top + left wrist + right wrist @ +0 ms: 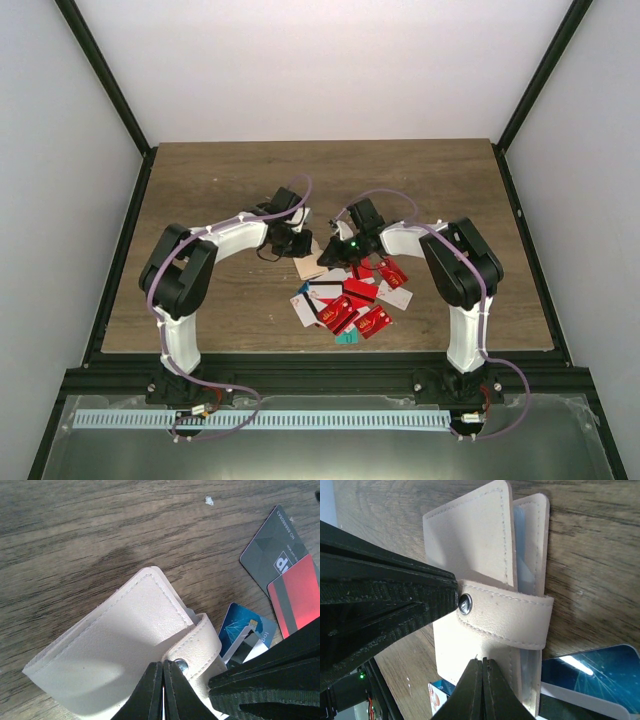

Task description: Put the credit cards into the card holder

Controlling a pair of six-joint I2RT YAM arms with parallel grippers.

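Note:
The beige card holder (311,264) lies on the table just above the heap of credit cards (352,302), its snap tab wrapped round it. In the left wrist view the holder (115,645) fills the middle, and my left gripper (163,672) is shut with its tips at the tab's end by the metal snap (182,665). In the right wrist view my right gripper (482,666) is shut, its tips on the holder's face (470,555) below the tab (510,617). Both grippers (292,240) (337,254) meet over the holder. Clear sleeves show at its open edge.
Red, blue and white cards lie spread toward the table's near edge. A grey card (272,550), a red card (300,595) and a blue card (240,630) lie beside the holder. A blue card (600,672) sits under its lower corner. Black frame rails (120,250) border the table.

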